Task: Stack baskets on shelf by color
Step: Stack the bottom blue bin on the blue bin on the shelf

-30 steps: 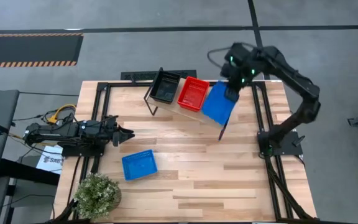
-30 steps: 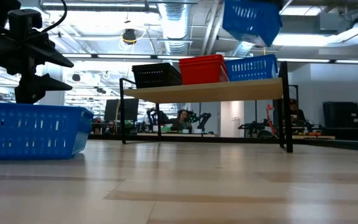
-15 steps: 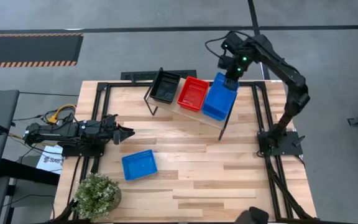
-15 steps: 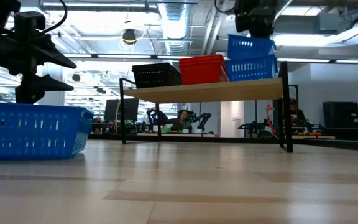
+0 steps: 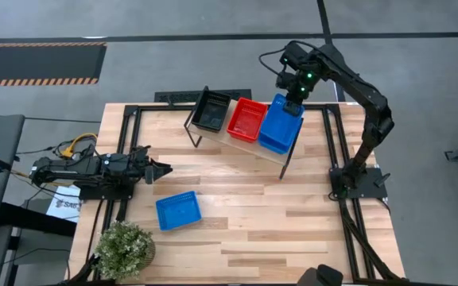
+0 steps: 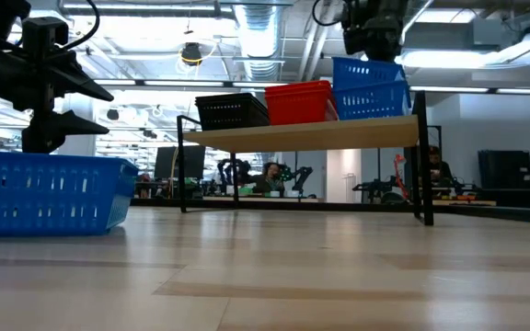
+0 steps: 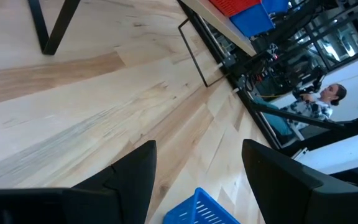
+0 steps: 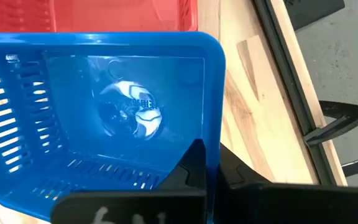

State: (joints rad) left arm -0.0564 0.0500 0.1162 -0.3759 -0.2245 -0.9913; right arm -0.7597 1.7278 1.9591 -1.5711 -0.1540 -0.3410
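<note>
- Up at the far end of the worktop, the right gripper is over the shelf, pinching the far rim of a blue basket.
- Its fingers sit one on each side of that basket's wall, one inside and one outside.
- That blue basket rests on top of another blue basket at the right end of the shelf. It sits a bit crooked, not all the way down.
- The red basket is in the middle of the shelf, just beside the blue ones.
- The black basket is at the left end of the shelf, right next to the red one.
- The shelf is a light wood board on thin black legs, standing at the back of the worktop.
- One more blue basket lies alone on the worktop near the front left, well away from the shelf.
- The left gripper waits low over the left side of the worktop, pointing toward the middle. Its fingers are spread apart and hold nothing.
- The lone blue basket is near that gripper but not touching it.
- A small green plant sits at the front left corner of the worktop.
- A person is in the room beyond the worktop.
</note>
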